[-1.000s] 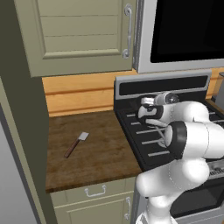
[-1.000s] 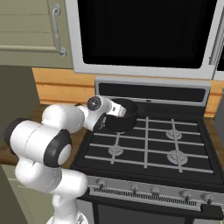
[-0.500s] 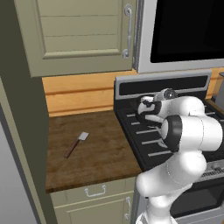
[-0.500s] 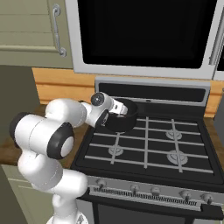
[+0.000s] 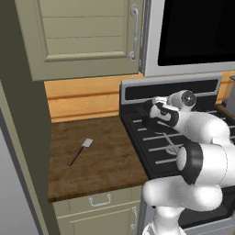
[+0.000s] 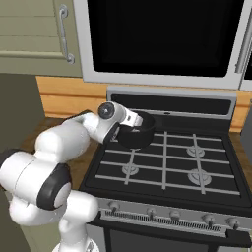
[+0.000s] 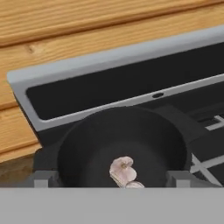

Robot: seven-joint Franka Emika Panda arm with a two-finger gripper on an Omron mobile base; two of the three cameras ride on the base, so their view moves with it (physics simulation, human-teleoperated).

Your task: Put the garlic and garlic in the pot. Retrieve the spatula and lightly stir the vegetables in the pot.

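The black pot (image 6: 139, 138) stands on the stove's back left burner. In the hand view I look down into the pot (image 7: 87, 148), where a pale garlic bulb (image 7: 123, 169) lies on the bottom, with the edge of a second pale lump (image 7: 134, 184) just below it. My gripper (image 7: 111, 179) hovers over the pot's near rim, open, its fingertips (image 7: 43, 178) far apart and holding nothing. From the base views the gripper (image 5: 155, 112) (image 6: 132, 122) sits right at the pot. The spatula (image 5: 80, 151) lies flat on the wooden counter, far left of the stove.
The black stove (image 6: 162, 167) has grates and a raised back panel (image 7: 109, 87) right behind the pot. A microwave (image 6: 162, 39) hangs above it. Cabinet doors (image 5: 82, 36) hang over the wooden counter (image 5: 105, 160). My white arm (image 5: 202, 156) bulks over the stove's front left.
The hand has stayed at the pot, shifting only slightly back and up, while the elbow has swung. The spatula has not moved.
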